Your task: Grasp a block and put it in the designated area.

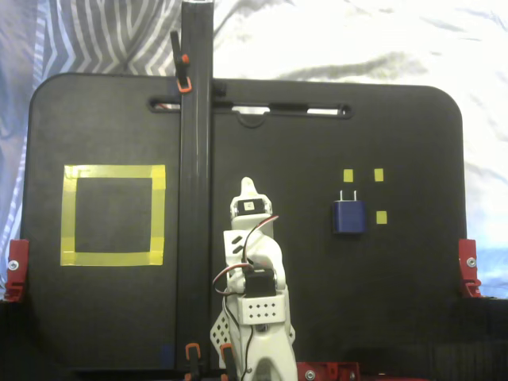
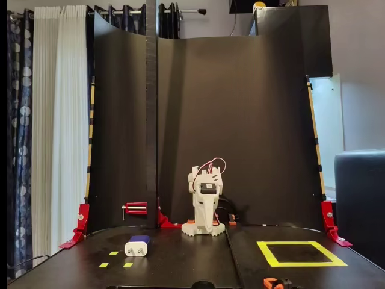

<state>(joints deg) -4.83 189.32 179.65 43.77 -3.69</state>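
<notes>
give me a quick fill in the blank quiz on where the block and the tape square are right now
1. In a fixed view from above, the block lies to the ____ of the arm.
2. The yellow tape square encloses ____ board, with nothing inside.
3. The block's pale prongs point toward the ____ edge of that view.
4. The gripper holds ____.

Missing words: right; bare black; top; nothing

Navy-blue block (image 1: pixel 348 217) showing pale prongs, yellow tape outlining designated area (image 1: pixel 113 171), black surface (image 1: pixel 317 151), white arm (image 1: pixel 255 262) carrying red wires, grey-striped cloth (image 1: pixel 103 36)
</notes>
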